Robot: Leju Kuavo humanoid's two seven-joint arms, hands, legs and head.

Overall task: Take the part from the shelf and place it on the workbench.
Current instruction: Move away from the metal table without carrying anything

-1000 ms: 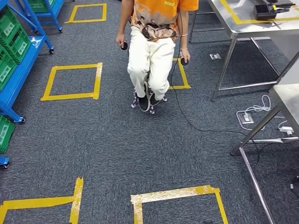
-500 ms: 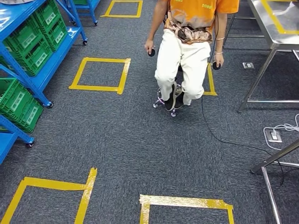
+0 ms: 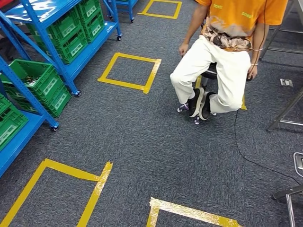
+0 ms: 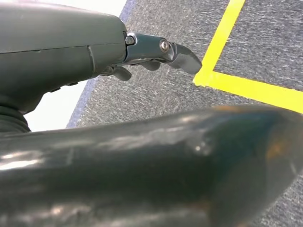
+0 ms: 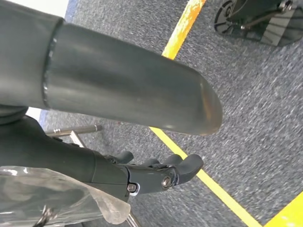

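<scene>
One candidate for the part is noted: a clear plastic bag (image 5: 46, 198) lying against the right hand (image 5: 143, 177), with something dark inside. It cannot be told whether this is the part or whether it is gripped. The right hand's fingers (image 5: 185, 165) are curled loosely; whether they are clamped on anything cannot be told. The left hand (image 4: 150, 52) is seen over carpet, its fingers loosely extended with nothing between them.

Otherwise the parts are judged to sit in the green crates (image 3: 39, 82) on the blue shelf (image 3: 16, 139); dark contents are visible in one crate, too small to identify. A bagged part is expected to be light, limp and slippery, so hold is best taken on the solid body through the film, not on loose film.

A seated person (image 3: 228, 56) on a wheeled stool (image 3: 210, 73) is near, and a black cable (image 3: 250, 158) is trailed across the carpet. Yellow tape squares (image 3: 130, 71) are marked on the floor. A metal bench leg (image 3: 286, 111) stands well apart from the shelf; person and cable lie between them.
</scene>
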